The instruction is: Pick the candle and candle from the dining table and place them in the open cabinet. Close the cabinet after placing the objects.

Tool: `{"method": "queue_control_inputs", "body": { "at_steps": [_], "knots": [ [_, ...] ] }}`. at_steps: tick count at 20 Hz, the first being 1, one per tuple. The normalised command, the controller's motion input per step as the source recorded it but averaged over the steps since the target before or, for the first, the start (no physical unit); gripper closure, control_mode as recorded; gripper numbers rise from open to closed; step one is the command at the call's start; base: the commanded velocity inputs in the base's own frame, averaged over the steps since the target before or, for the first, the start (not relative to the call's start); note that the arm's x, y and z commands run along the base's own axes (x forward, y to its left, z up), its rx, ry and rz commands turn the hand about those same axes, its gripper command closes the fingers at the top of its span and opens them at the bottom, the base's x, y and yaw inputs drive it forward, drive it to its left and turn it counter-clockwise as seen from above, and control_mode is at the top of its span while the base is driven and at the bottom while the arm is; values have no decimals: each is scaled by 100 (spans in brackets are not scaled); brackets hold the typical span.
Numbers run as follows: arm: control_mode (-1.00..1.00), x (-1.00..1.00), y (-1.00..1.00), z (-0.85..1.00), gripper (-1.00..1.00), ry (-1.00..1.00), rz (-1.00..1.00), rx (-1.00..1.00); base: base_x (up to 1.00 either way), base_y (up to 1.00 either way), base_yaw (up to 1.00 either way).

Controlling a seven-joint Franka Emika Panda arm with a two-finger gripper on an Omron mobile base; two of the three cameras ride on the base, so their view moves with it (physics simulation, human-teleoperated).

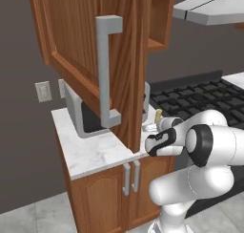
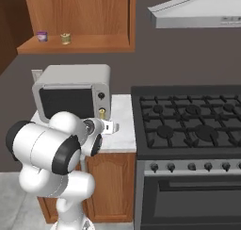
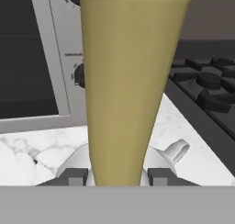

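In front of the small marble counter (image 2: 123, 130) that bears the microwave (image 2: 73, 98): one white arm, its gripper (image 3: 117, 176) clenched on the slim stick candle (image 3: 128, 81), fingers (image 3: 73, 176) pressed to either side of the stick just above its round silver dish base (image 3: 176, 150). In the right base view the candle (image 2: 101, 113) is held upright, low over the counter and just in front of the microwave's control panel. The short stubby candle (image 2: 65, 38) already stands on the shelf of the open cabinet (image 2: 80, 44), beside a small purple jar (image 2: 42, 36). Step in hand, as judged: carrying the second candle to the cabinet; placing and closing are not yet done. Next move calls for a long lift, from counter height up to the shelf, then a forward reach to set the dish base flat on a bare part of the shelf, beside the stubby candle without knocking it. In the way: the microwave sits directly under the shelf, so the rise must clear its top front edge; the cabinet door (image 1: 90, 50), with its long grey bar handle (image 1: 107, 72), hangs open well out over the counter on the arm's left in the left base view. Also nearby: a gas stove (image 2: 188, 120) to the right, a range hood (image 2: 197, 12) above it, and a low cabinet (image 1: 119, 184) beneath the counter.
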Motion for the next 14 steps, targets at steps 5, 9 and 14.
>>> {"method": "queue_control_inputs", "body": {
  "at_steps": [5,9,14],
  "knots": [
    [100,0,0,0,100,0,0,0,1,12,9],
    [100,0,0,0,100,0,0,0,0,12,13],
    [100,0,0,0,100,0,0,0,0,11,13]
  ]
}}
